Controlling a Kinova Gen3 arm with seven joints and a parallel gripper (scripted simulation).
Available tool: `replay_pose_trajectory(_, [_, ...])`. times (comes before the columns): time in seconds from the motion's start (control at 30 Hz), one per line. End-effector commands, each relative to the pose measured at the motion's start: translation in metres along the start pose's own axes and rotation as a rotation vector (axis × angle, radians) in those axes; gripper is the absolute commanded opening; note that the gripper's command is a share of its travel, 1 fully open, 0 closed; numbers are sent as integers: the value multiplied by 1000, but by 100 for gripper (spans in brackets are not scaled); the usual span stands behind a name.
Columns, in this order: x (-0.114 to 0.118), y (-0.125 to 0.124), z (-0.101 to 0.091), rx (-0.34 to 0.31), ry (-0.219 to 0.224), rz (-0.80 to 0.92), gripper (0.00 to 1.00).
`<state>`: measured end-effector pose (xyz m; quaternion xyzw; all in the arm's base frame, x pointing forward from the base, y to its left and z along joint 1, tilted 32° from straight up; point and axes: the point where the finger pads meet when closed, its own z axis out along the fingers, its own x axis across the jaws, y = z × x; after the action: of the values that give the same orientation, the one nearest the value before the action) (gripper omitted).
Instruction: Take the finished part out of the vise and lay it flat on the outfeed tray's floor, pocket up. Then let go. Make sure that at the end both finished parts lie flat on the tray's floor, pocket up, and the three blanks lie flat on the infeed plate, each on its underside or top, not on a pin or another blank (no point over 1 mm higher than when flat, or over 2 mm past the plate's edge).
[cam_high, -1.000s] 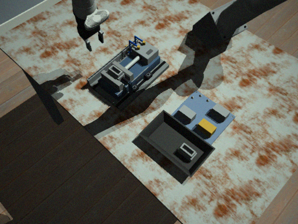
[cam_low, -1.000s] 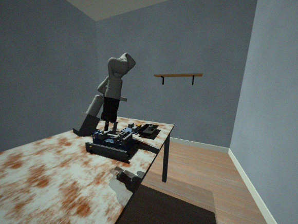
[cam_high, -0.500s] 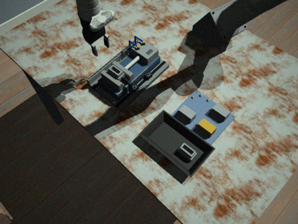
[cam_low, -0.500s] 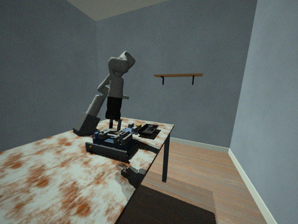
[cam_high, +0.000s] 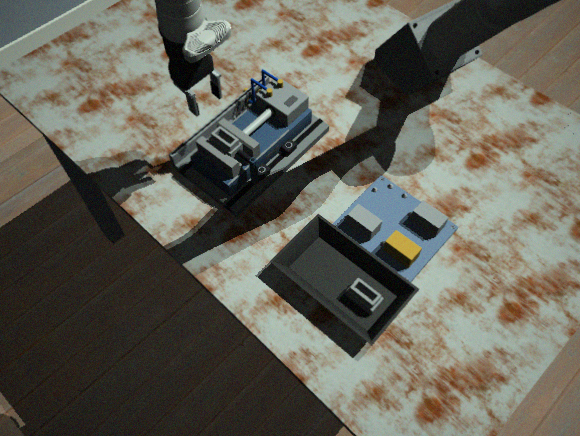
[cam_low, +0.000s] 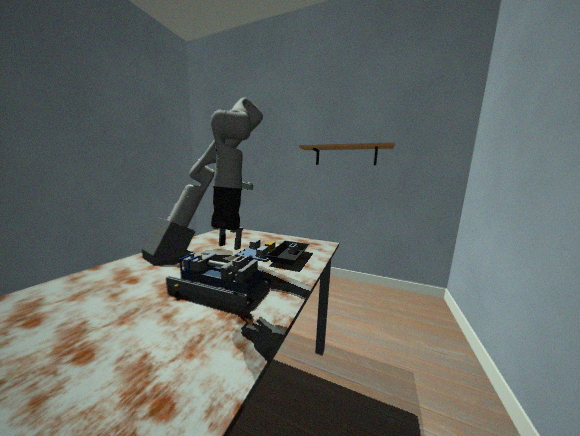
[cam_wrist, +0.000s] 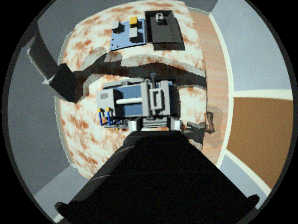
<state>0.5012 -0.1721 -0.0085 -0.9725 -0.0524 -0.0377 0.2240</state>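
Single grey arm (cam_low: 227, 165) rising from a wedge-shaped base (cam_low: 167, 242), elbow folded high, forearm dropping near vertical. Dark wrist section (cam_low: 226, 207) below the grey link. Gripper (cam_high: 203, 93) pointing down, fingers (cam_high: 192, 102) spread to full width, nothing between them. Fingertips in the air, touching nothing. In wrist view, the gripper's dark body (cam_wrist: 156, 192) filling the lower field; pale fingertips visible at its top end, apart.
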Motion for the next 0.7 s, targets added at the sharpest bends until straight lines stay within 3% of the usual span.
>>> replay_pose_trajectory(0.0, [1, -2, -5, 0, 7, 0, 100])
replay_pose_trajectory(0.67, [2, -31, -13, 59, 28, -35, 100])
